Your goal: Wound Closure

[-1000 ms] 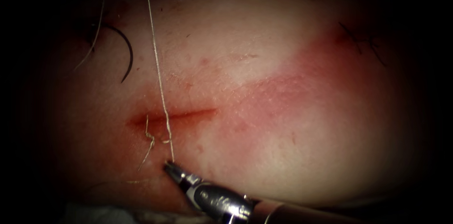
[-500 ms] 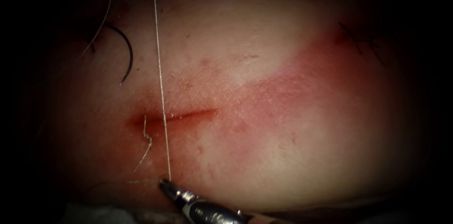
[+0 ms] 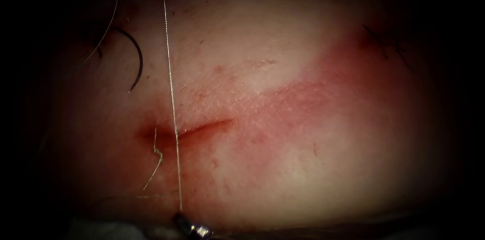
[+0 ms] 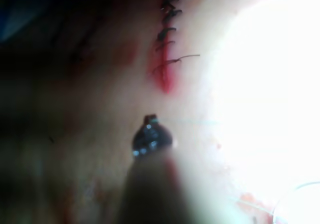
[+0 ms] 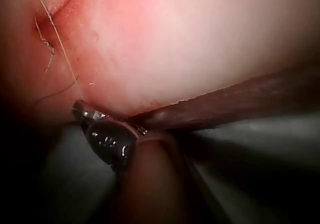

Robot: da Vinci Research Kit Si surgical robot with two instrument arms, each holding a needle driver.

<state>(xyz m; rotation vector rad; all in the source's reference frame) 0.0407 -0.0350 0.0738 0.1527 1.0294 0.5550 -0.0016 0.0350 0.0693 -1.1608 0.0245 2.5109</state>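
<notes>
The cut (image 3: 202, 128) lies left of centre on the tissue (image 3: 313, 169). A pale thread (image 3: 172, 93) runs taut from the top edge, across the cut, down to my right tool (image 3: 181, 218) at the bottom edge, whose jaws are shut on it. The right wrist view shows the same grip (image 5: 78, 106) on the thread (image 5: 57, 39). A short thread tail (image 3: 154, 166) hangs below the cut's left end. The curved needle (image 3: 135, 58) lies free on the tissue, up and left of the cut, held by neither tool. My left tool (image 4: 149, 120) looks shut on a faint thread.
An older cut closed with dark stitches (image 4: 167, 34) lies beyond the left tool, and dark stitch marks (image 3: 386, 43) sit at the tissue's far upper right. Red fluid stains the skin around the cut. A thin thread (image 3: 108, 22) trails from the needle.
My right tool has drawn back toward the bottom edge with the thread. The slack loop beside the cut is pulled out and the thread now runs straight.
</notes>
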